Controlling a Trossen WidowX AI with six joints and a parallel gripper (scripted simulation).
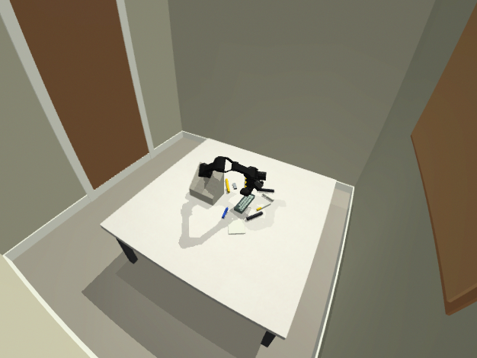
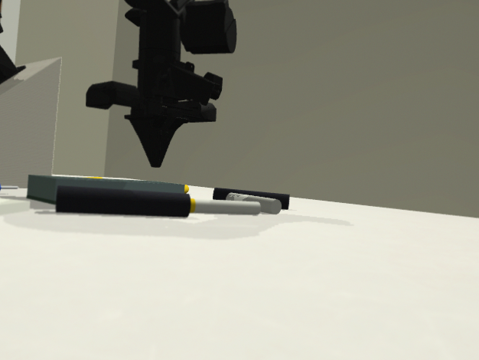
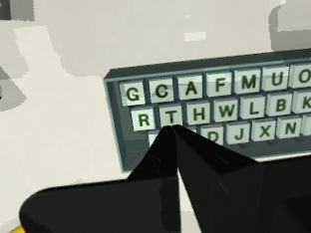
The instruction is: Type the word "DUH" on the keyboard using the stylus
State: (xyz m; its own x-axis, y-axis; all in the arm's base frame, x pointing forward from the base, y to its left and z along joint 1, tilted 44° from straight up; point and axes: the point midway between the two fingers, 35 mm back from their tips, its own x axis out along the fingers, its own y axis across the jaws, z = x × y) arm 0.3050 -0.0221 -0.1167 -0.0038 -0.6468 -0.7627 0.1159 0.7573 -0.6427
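The dark green keyboard [image 1: 244, 203] [image 2: 42, 188] [image 3: 115, 126] lies on the desk with pale keys. In the wrist view the H key [image 3: 198, 114] and U key [image 3: 277, 79] show plainly; the D key [image 3: 213, 135] is partly covered by a finger. My gripper [image 2: 155, 165] [image 3: 170, 133] is shut and empty, pointing down just above the keyboard, near the T key. Which item is the stylus I cannot tell for certain: a thin grey rod with a yellow end [image 1: 264, 207] [image 2: 228, 206] and a blue pen [image 1: 225, 212] lie beside the keyboard, apart from my gripper.
A black marker [image 1: 254, 215] [image 2: 122, 201] lies in front; another black marker [image 1: 266, 190] and a grey cylinder [image 1: 267, 197] lie on the far side. A yellow marker [image 1: 227, 185] and small grey block [image 1: 234, 186] lie near the large grey base [image 1: 206, 192]. A notepad [image 1: 236, 228] lies in front.
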